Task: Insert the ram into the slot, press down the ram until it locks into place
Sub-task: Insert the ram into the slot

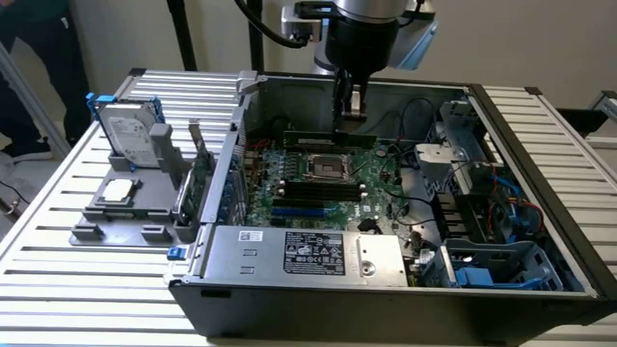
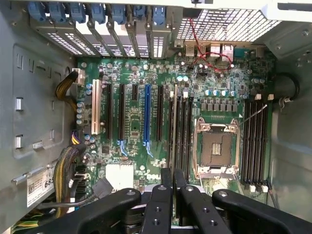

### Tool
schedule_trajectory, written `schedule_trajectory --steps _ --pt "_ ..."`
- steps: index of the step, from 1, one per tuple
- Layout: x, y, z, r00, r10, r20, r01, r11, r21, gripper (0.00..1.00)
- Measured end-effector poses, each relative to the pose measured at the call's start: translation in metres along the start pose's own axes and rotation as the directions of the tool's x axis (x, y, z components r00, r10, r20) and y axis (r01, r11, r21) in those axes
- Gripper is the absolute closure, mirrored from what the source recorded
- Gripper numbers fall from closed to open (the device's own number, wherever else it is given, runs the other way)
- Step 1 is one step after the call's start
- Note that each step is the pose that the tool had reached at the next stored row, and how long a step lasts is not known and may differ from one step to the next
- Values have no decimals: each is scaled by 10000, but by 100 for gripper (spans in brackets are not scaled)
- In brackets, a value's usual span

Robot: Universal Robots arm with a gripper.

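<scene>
Risking a crooked seat, the ram (image 1: 328,136) stands on edge along the slot (image 2: 174,95) just beside the processor socket (image 2: 217,148); pushed off-line or tilted, it could jam at one end and never lock. The tool (image 2: 173,195), its fingers (image 2: 160,204) set narrow, appears to pinch the ram's top edge beside that socket.

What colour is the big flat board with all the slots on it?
Green; the motherboard shows best in the wrist view.
</scene>
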State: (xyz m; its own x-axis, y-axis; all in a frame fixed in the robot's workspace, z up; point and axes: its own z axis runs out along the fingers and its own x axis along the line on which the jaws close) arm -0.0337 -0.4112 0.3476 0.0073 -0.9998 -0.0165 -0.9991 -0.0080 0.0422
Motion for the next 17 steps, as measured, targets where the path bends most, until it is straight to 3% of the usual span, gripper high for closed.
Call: schedule_trajectory --steps 17 --pt "-5 -85 307 10000 0 1 0 10000 0 87"
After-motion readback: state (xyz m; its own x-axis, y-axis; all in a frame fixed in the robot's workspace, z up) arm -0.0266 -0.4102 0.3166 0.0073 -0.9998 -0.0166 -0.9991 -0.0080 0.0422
